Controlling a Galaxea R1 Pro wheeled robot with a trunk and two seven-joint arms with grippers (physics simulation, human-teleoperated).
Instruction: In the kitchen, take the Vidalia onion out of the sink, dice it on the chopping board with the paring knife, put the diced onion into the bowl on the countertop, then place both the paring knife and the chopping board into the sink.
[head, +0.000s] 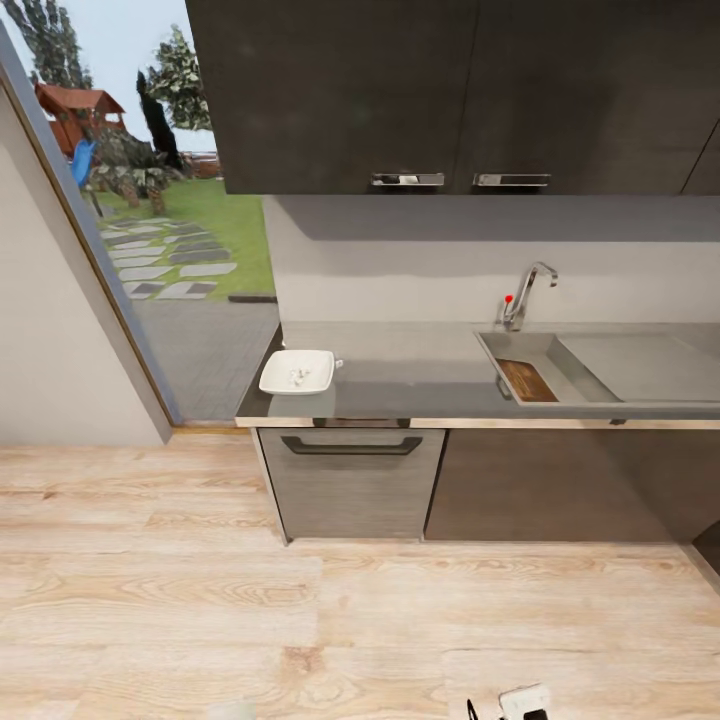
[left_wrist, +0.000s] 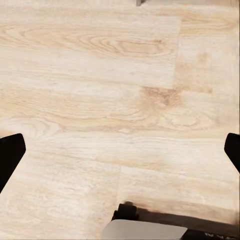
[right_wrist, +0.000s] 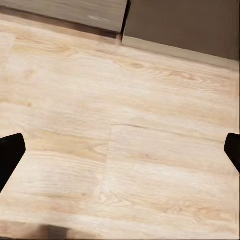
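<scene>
The bowl sits at the countertop's left end near the front edge, white dice inside. The board lies in the sink, left basin. Wide bare floor fronts the cabinets. Both grippers hang spread wide over the floor, holding nothing.

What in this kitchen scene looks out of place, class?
The chopping board stands out: it lies inside the sink rather than on the countertop. The bowl holds small white pieces; nothing looks spilled.
</scene>
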